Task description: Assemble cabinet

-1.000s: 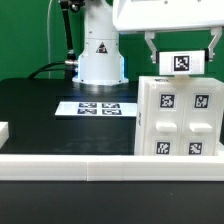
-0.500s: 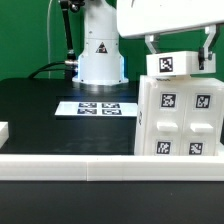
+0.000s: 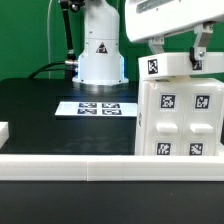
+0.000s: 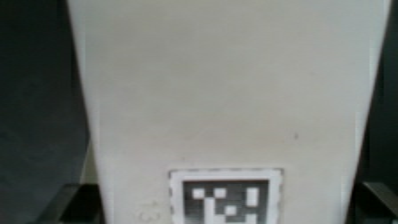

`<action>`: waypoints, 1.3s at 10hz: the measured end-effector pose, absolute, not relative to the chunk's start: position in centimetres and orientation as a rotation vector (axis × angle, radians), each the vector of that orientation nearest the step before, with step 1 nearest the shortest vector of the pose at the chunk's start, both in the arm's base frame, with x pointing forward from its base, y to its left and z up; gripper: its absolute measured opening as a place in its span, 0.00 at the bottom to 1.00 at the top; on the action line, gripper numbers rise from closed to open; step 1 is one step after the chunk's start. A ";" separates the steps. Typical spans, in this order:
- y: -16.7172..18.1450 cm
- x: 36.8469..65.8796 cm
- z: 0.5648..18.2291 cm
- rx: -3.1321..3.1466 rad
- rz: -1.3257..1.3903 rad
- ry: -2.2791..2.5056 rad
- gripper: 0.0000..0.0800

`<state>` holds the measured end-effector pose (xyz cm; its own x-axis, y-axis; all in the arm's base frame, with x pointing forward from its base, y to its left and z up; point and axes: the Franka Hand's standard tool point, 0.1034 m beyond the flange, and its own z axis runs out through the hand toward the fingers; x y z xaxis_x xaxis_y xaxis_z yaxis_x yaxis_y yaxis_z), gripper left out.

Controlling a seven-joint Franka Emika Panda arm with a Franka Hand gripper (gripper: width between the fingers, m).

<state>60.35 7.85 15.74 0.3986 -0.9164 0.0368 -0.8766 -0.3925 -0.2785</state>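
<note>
The cabinet (image 3: 181, 120), a large white box with four small tagged panels on its near face, stands at the exterior view's right. My gripper (image 3: 177, 58) hangs straight above it and is shut on a long white tagged bar (image 3: 170, 67), held level just at the cabinet's top edge. I cannot tell whether they touch. In the wrist view the bar (image 4: 222, 90) fills the picture, with its tag (image 4: 226, 198) between my dark fingers (image 4: 64, 204). The cabinet is hidden there.
The marker board (image 3: 98, 107) lies flat on the black table (image 3: 50, 110) in front of the robot base (image 3: 100, 55). A white rail (image 3: 70, 165) runs along the front edge. A small white part (image 3: 4, 130) sits at the exterior view's far left.
My gripper has turned the tagged bar in place over the cabinet's top. The cabinet has not moved.
</note>
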 end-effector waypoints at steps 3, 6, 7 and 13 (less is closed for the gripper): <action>7.9 60.3 15.7 -2.218 -0.217 1.836 0.70; 8.3 60.4 15.9 -1.968 -0.158 2.063 0.70; 8.4 60.4 15.9 -1.899 -0.142 2.118 0.70; 8.7 60.5 15.9 -1.546 -0.052 2.349 0.71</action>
